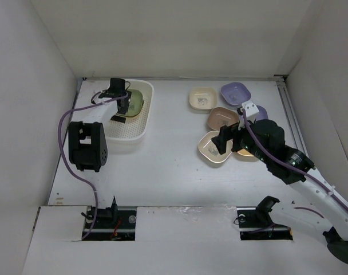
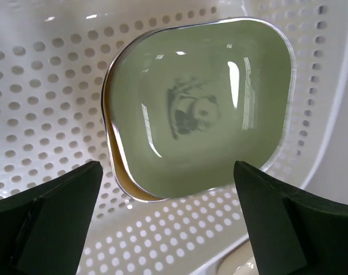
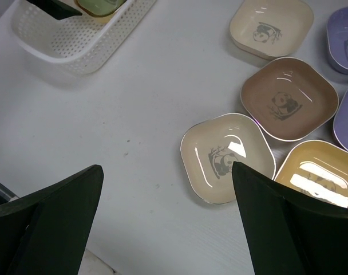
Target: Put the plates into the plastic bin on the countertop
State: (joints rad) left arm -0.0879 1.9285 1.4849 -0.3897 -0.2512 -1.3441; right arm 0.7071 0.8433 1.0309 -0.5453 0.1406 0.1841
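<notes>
The white mesh plastic bin stands at the back left of the countertop. A green plate with a panda print lies in it, on top of a yellow-orange plate whose edge shows. My left gripper hangs open and empty just above them, inside the bin. At the right lie cream, brown, beige, yellow-orange and two lavender plates. My right gripper is open and empty above the beige plate.
White walls close in the countertop at the back and both sides. The left arm's black elbow and its purple cable stand left of the bin. Both arm bases sit in slots at the near edge.
</notes>
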